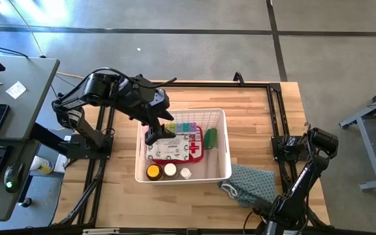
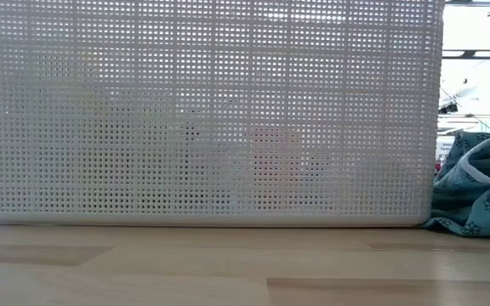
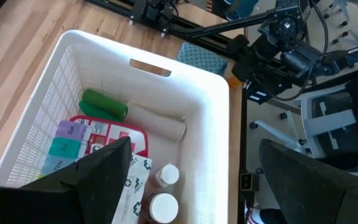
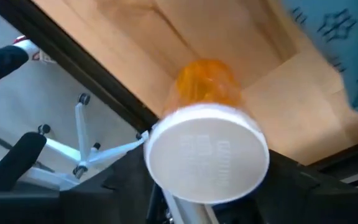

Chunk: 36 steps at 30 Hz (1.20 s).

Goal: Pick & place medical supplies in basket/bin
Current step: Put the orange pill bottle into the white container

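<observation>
The white mesh basket (image 1: 226, 130) stands mid-table and fills the low view (image 2: 202, 110). In it lie a red first-aid case (image 1: 195, 146), a rainbow pill organiser (image 1: 185, 126), a green roll (image 1: 210, 137), a beige roll (image 3: 157, 121) and three small bottles (image 1: 169, 171) along its near wall. My left gripper (image 3: 191, 186) hangs open over the basket's left half (image 1: 154, 134), above the case. My right gripper (image 1: 286, 147) is near the table's right edge, closing on an amber bottle (image 4: 207, 84) with a white cap. The amber bottle stands with its white cap (image 4: 207, 155) turned back toward the wrist and its body pointing away along the fingers. The cap hides where the fingers will meet it. The bottle is still on the table.
A crumpled blue star-print cloth (image 1: 250, 184) lies on the table right of the basket's near corner and shows in the low view (image 2: 479, 191). Bare wood lies around the basket. A desk with a phone and keyboard stands off the table's left side.
</observation>
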### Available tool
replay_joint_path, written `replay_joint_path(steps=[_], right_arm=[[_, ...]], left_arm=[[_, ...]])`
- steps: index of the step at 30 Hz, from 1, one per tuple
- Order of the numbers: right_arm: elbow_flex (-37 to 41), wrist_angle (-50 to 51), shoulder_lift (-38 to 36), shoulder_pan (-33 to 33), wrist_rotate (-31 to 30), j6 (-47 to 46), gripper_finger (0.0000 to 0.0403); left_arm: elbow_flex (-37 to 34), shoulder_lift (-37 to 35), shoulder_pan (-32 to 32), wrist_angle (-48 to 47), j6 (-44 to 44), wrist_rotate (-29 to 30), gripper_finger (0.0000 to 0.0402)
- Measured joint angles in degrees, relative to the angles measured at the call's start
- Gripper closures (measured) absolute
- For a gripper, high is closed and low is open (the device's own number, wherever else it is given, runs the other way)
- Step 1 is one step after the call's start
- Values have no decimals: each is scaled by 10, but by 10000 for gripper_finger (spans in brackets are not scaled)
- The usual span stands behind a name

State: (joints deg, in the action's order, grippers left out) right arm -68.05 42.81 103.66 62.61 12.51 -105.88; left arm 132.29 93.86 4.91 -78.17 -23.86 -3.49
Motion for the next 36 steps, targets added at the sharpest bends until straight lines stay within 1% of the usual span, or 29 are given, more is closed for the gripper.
replay_joint_path(steps=[5, 8, 15, 18, 22, 24, 27, 30, 33, 36], right_arm=[[0, -37, -1, -4, 19, -5, 228], [0, -54, -12, -12, 18, -6, 258], [0, -30, -58, -40, -9, -2, 306], [0, -28, -84, -52, -30, 11, 337], [0, -10, -118, -65, -57, 18, 389], [0, -2, -132, -71, -65, 23, 398], [0, 2, -142, -76, -81, 36, 376], [0, 0, -142, -79, -91, 45, 337], [0, -2, -136, -77, -111, 68, 288], [0, -4, -125, -74, -137, 113, 228]], left_arm=[[0, 0, 0, 0, 0, 0, 16], [0, 0, 0, 0, 5, 0, 16], [0, 0, 0, 2, 9, 1, 16], [0, 0, 0, 1, 10, 2, 16], [0, 0, 0, 1, 10, 2, 16], [0, 0, 0, 1, 10, 2, 16], [0, 0, 0, 1, 10, 2, 16], [0, 0, 0, 1, 10, 2, 16], [0, 0, 0, 0, 9, 2, 16], [0, 0, 0, 0, 9, 2, 16]])
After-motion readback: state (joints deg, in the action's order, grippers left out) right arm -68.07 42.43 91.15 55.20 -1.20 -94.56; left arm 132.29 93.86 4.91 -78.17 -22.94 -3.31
